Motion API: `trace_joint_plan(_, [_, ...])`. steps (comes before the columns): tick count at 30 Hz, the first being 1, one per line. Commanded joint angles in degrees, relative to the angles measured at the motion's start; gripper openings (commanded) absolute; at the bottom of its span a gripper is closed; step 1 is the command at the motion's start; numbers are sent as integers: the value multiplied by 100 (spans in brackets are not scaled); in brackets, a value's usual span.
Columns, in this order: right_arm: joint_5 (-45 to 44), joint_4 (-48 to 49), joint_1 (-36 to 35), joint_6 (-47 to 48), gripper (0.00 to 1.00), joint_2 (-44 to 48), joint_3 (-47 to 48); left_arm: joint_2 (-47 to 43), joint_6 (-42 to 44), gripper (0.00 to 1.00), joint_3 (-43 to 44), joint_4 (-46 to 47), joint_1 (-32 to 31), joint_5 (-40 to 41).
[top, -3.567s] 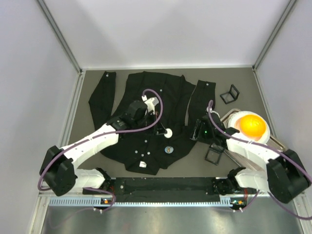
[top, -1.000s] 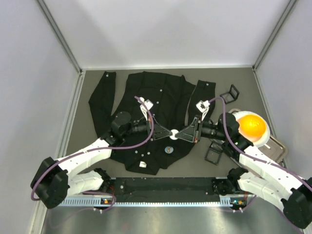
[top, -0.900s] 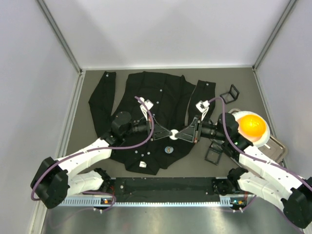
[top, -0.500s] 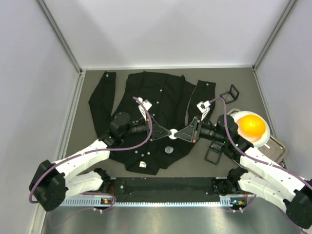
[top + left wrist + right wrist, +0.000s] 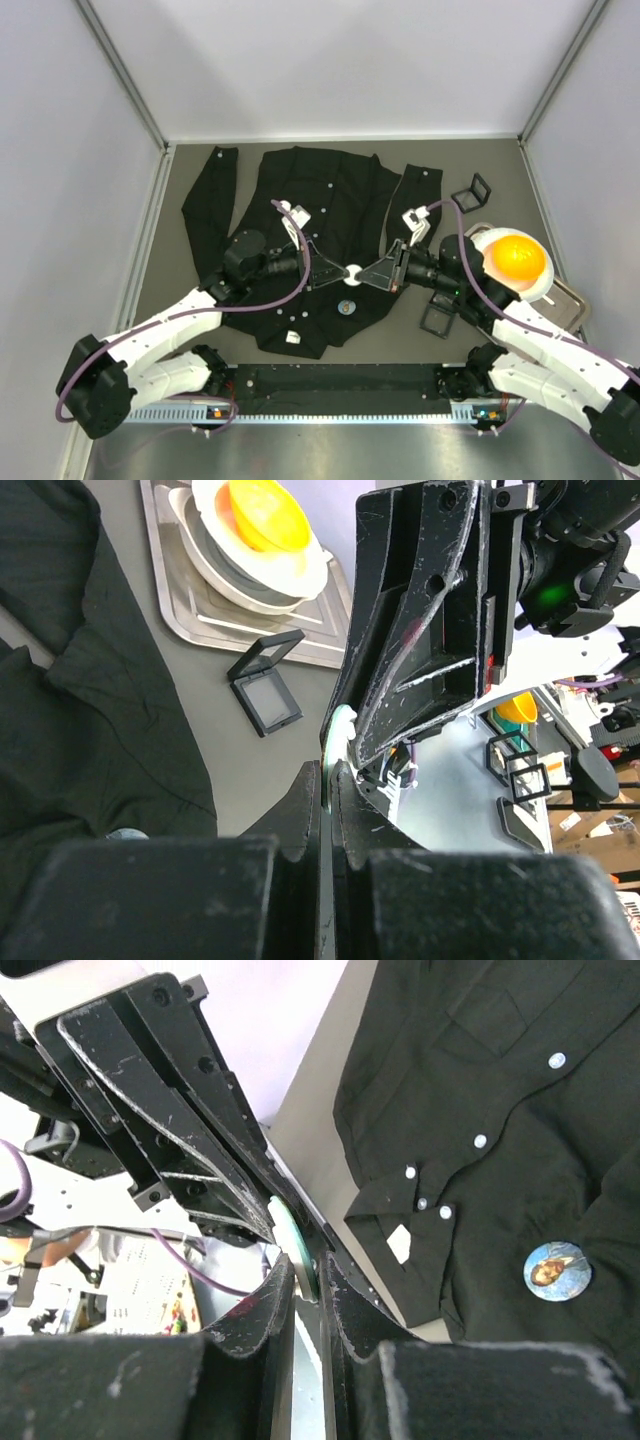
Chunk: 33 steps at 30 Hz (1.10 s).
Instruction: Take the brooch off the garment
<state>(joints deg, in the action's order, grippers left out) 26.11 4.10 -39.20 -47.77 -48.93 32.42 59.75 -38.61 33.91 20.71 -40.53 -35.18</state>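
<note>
1. Left aluminium post [image 5: 120, 70]: it runs along the foot of the plain white left wall to the rear corner of the enclosure.
2. Counter [image 5: 500, 170]: a matt grey surface with white walls on three sides and the arm bases along its near edge.
3. Garment [image 5: 330, 195]: a black button-up shirt lying flat, left of centre, with its sleeves spread. A small white tag [image 5: 292, 338] sits at the collar.
4. Left gripper [image 5: 340, 271]: it hangs above the shirt front, with its fingers pinched tight on the edge of a pale disc [image 5: 351, 272].
5. Portrait brooch [image 5: 347, 307]: a round brooch lying on the shirt front, just nearer the arm bases than the disc and apart from both grippers.
6. Right gripper [image 5: 362, 274]: it faces the left gripper tip to tip, its fingers narrowly closed on the same pale disc.
7. Two small black open cases: one lies near the arm bases [image 5: 437, 318] and one towards the rear [image 5: 472, 193], both on bare counter right of the shirt.
8. Metal tray [image 5: 570, 295]: it carries white dishes and an orange bowl [image 5: 518, 258], close to the right wall.
9. Right aluminium post [image 5: 570, 70]: it mirrors the left one.
</note>
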Motion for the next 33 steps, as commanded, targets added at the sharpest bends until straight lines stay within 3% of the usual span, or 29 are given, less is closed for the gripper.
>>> trace_joint_plan(1, [-1160,-523,18,-268,0,278,-78,-446,64,0,248,442,-86,-174])
trace_joint_plan(12, [-1495,-463,-44,-594,0,884,-333,-499,-120,0,247,93,-95,291])
trace_joint_plan(15, [-1276,-637,-35,-112,24,1078,-263,-332,-340,0,388,-556,-95,756])
trace_joint_plan(18, [-890,-1005,-44,907,40,1210,-62,-166,-647,0,590,-1477,-60,1135])
trace_joint_plan(21, [-730,-1218,-183,2102,41,1175,53,98,-963,0,862,-2052,1,1075])
trace_joint_plan(25, [-1782,-1315,-867,3096,41,956,325,397,-1465,0,1038,-2563,28,822])
trace_joint_plan(30, [-2452,-1367,-949,2721,38,307,764,310,-1290,0,916,-1993,28,539])
trace_joint_plan(33, [-2033,-1596,-949,2702,33,86,976,117,-1306,0,661,-1649,28,635])
